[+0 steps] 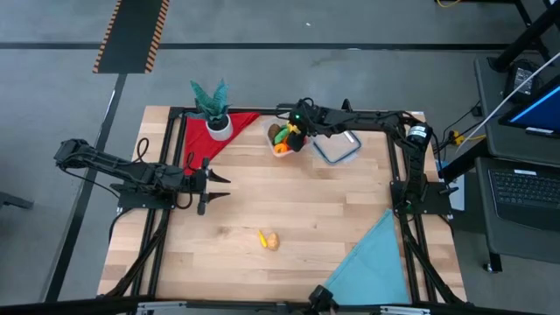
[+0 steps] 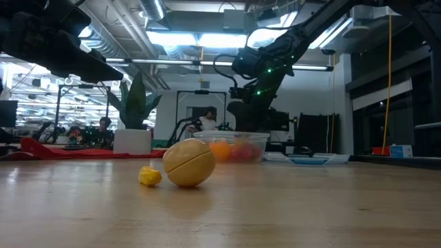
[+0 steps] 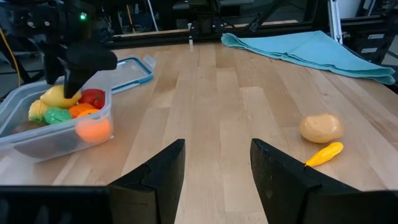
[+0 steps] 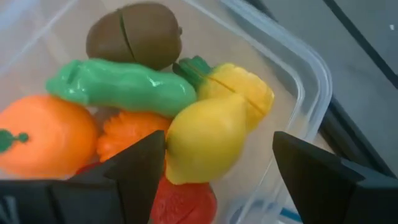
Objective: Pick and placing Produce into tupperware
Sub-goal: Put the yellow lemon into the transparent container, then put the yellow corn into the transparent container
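Observation:
The clear tupperware (image 1: 282, 138) stands at the table's far middle. It holds a brown kiwi (image 4: 134, 32), a green piece (image 4: 118, 86), an orange (image 4: 40, 140), red pieces and a yellow lemon (image 4: 208, 140). My right gripper (image 4: 217, 168) hangs open over it, slanting down, with one finger on each side of the lemon, which rests on the pile. A tan round piece (image 1: 272, 241) and a small yellow piece (image 1: 262, 235) lie on the wood near the front. My left gripper (image 3: 217, 168) waits open at the table's left (image 1: 210, 184). My right gripper comes down into the tupperware from above at a slant, its open fingers either side of the lemon's lower end (image 4: 180, 168). The lemon lies on the other produce. I cannot tell whether a finger (image 4: 134, 171) touches it.
A flat clear lid with a blue rim (image 1: 338, 147) lies just right of the tupperware. A potted plant (image 1: 213, 109) stands on a red cloth (image 1: 203, 147) at the far left. A light blue cloth (image 1: 376, 262) covers the near right corner. Bare wood lies between.

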